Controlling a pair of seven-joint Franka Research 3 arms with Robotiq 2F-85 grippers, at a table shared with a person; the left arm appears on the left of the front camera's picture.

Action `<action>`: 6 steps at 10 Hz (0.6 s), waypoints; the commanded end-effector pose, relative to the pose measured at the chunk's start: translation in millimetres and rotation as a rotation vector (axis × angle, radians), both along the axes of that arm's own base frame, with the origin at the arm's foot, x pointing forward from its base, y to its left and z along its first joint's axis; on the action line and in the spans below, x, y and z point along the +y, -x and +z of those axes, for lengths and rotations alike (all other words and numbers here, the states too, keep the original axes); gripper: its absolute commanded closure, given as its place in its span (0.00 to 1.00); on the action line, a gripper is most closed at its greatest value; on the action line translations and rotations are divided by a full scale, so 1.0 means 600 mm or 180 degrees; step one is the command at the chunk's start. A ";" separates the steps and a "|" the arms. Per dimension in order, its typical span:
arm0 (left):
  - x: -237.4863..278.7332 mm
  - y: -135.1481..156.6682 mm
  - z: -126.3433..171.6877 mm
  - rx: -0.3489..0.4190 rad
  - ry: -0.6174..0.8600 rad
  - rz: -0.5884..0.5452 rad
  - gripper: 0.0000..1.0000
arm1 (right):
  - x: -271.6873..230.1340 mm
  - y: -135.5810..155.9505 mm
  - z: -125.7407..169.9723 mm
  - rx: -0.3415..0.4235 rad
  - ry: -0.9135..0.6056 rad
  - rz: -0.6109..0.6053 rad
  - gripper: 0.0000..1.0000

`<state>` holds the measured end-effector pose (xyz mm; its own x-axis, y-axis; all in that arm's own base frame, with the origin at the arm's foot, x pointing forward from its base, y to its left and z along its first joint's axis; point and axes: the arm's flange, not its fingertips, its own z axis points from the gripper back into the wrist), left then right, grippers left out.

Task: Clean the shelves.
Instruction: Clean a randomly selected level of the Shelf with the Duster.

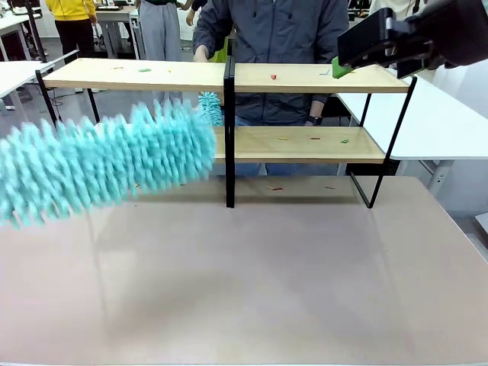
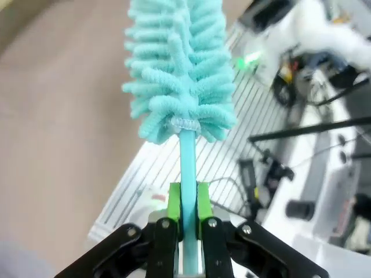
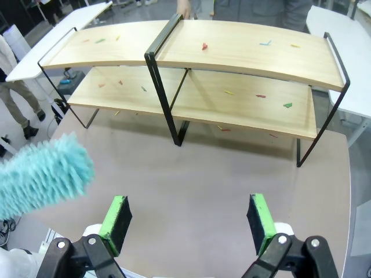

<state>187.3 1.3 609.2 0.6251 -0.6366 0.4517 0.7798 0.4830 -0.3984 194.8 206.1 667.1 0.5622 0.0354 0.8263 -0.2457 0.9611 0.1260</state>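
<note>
Two long light-wood boards on a thin black metal frame, the shelves [image 1: 305, 78] [image 3: 243, 52], stand across the far side of the tan table [image 1: 267, 290]. Small coloured scraps [image 1: 273, 77] dot both tiers. The left gripper [image 2: 188, 202] is clamped narrow on the thin teal handle of a fluffy teal duster [image 1: 107, 164] [image 2: 179, 69]. The duster's head lies left of and nearer than the rack. Its long axis runs roughly along the boards, and its tip is near the black centre post at about lower-board height. The coming sweep likely goes farther and rightward. The right gripper [image 3: 188, 223] hangs wide apart and empty, high on the right.
</note>
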 end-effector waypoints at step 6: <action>-0.066 -0.031 -0.025 -0.0018 -0.0356 0.0085 0.88 | -0.002 -0.001 0.000 -0.0007 0.0007 -0.0025 0.00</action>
<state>198.4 -14.9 600.5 0.6243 -0.6572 0.4222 0.7810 0.5154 -0.3525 194.9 206.2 666.9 0.5625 0.0356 0.8260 -0.2458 0.9611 0.1260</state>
